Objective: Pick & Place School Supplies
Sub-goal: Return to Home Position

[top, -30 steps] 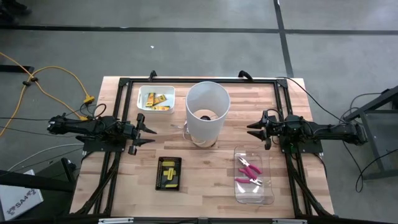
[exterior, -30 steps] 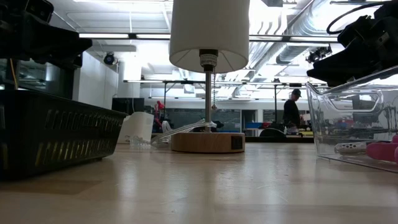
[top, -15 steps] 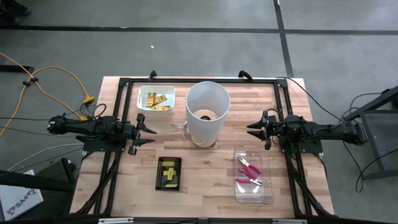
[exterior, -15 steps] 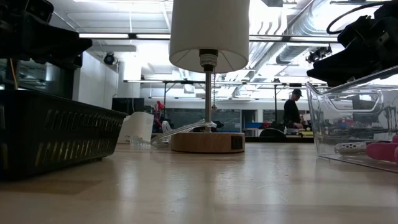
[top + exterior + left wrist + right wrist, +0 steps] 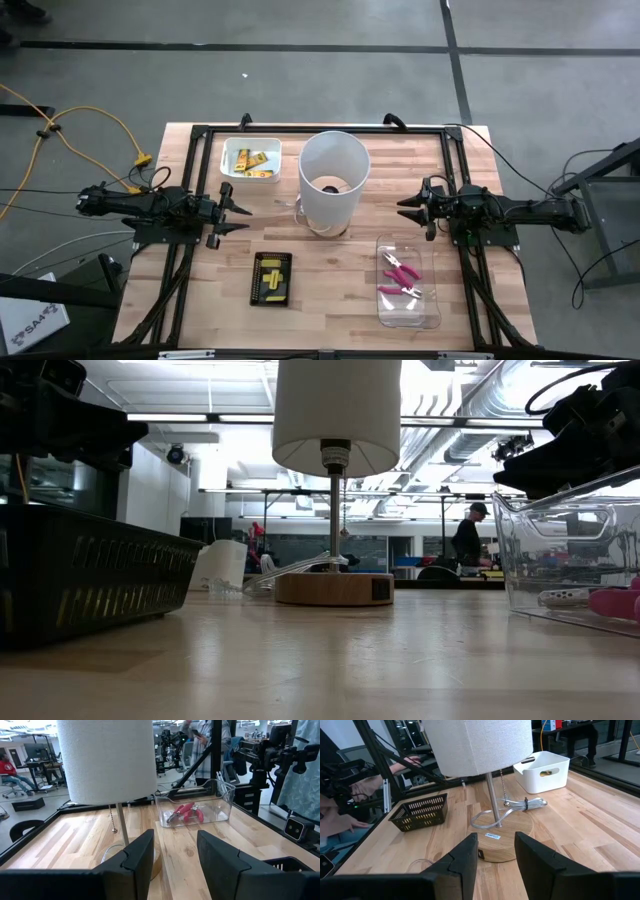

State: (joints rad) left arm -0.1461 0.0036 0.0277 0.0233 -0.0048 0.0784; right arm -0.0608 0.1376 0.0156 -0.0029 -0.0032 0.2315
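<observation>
Overhead, table-level, 2 wrist cams; shared: lamp (image 5: 333, 185)

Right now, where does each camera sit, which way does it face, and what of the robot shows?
High view: above the table, looking straight down; both arms show, left end effector and right end effector flanking the lamp.
Low view: table-top height, level past black bin and clear bin; arm parts at upper corners.
Left wrist view: left arm, facing the clear bin past its own fingers.
Right wrist view: right arm, facing black bin and white bin past its own fingers.
Shared: the lamp shows in all four.
</observation>
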